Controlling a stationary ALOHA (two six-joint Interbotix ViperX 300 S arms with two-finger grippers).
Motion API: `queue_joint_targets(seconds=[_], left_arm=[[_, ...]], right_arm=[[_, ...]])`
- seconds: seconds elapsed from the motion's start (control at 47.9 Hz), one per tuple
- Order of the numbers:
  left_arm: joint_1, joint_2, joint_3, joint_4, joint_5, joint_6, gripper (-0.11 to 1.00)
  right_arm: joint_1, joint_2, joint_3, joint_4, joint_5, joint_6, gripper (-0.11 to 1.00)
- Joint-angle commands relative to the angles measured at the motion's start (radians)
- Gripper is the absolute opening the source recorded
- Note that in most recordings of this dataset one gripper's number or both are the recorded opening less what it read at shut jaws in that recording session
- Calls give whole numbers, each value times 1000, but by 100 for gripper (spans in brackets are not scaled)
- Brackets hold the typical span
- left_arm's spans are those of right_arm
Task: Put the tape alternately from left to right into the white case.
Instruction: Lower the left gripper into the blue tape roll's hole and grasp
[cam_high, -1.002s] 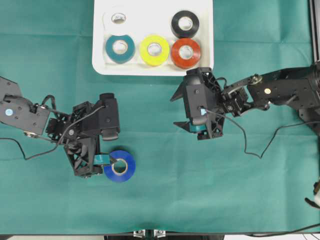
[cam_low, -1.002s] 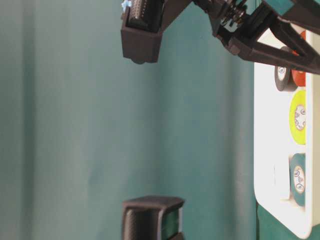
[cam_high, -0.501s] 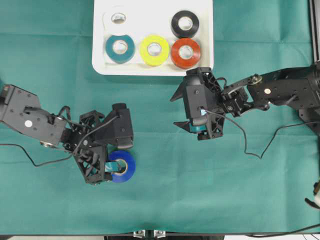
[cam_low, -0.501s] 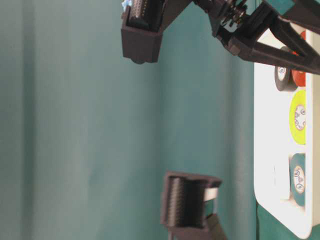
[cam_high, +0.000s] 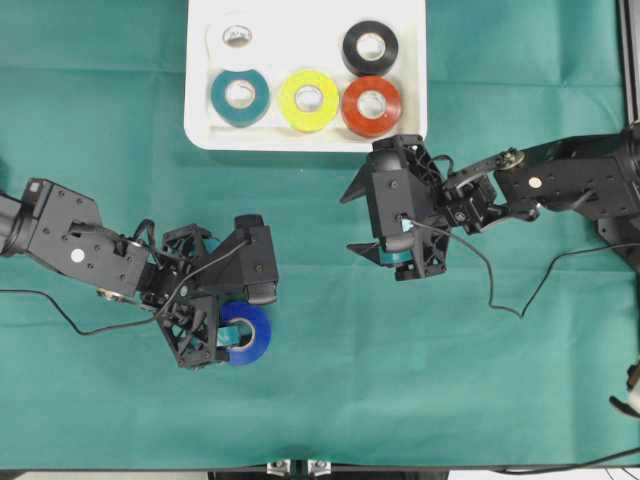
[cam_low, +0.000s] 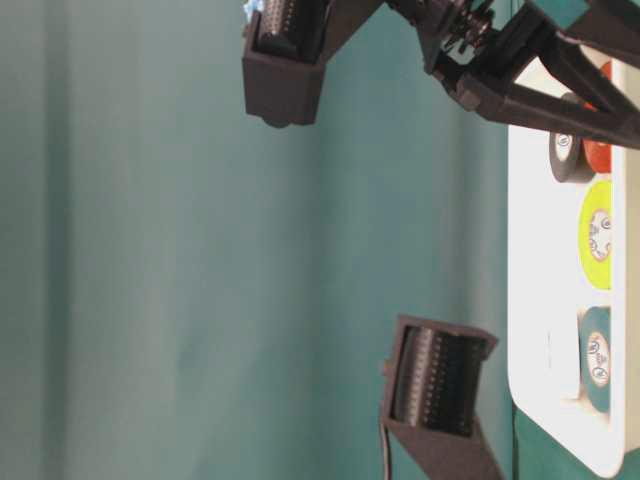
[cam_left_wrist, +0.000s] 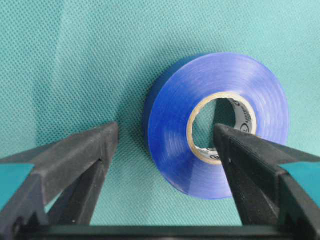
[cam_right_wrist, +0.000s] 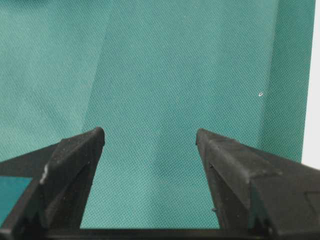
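The left gripper (cam_left_wrist: 165, 145) stands spread over the blue roll (cam_left_wrist: 217, 122), which lies flat on the green cloth (cam_left_wrist: 75, 60). One finger (cam_left_wrist: 75, 160) is on the cloth just outside the roll's wall at 9 o'clock; the other finger (cam_left_wrist: 250, 155) points down into the pale core at 3 o'clock. Nothing is pinched yet, and whether the inner finger touches the core is hard to tell from this angle.

Handling judgement: the roll looks light and rigid, a hard ring with a glossy, likely slippery face. The sound hold is across one wall, one finger inside the core and one outside, as now lined up. A pinch on the slick face alone would probably slide.

In the overhead view the roll sits at about 6 o'clock from the white case (cam_high: 305, 142), well apart from it. The right gripper (cam_high: 398, 255) hangs over bare cloth just below the case's corner at 5 o'clock, fingers spread and holding nothing.

Farthest off, the case holds five rolls: teal (cam_high: 240, 96), yellow (cam_high: 308, 100) and red (cam_high: 371, 105) along the near row, white (cam_high: 236, 37) and black (cam_high: 370, 46) behind. The gap between white and black, at 12 o'clock, appears to be the free place.
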Motion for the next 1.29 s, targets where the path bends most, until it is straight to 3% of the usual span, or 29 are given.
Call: queue_joint_targets(seconds=[0.0, 0.125, 0.313, 0.439, 0.835, 1.274], left_arm=[[0, -12, -15, 2, 0, 2, 77], [0, -18, -15, 2, 2, 5, 63], [0, -32, -17, 2, 8, 8, 16], [0, -40, -15, 2, 8, 8, -2], [0, -71, -17, 2, 8, 9, -3], [2, -265, 3, 5, 63, 41, -3]], right_arm=[[3, -26, -8, -2, -5, 2, 81], [3, -26, -8, -2, -3, 2, 81], [3, -26, -8, 0, -2, 2, 81], [3, -26, -9, -2, -2, 2, 81], [3, -26, -9, -2, -2, 2, 81], [3, -26, -9, 0, -2, 3, 81]])
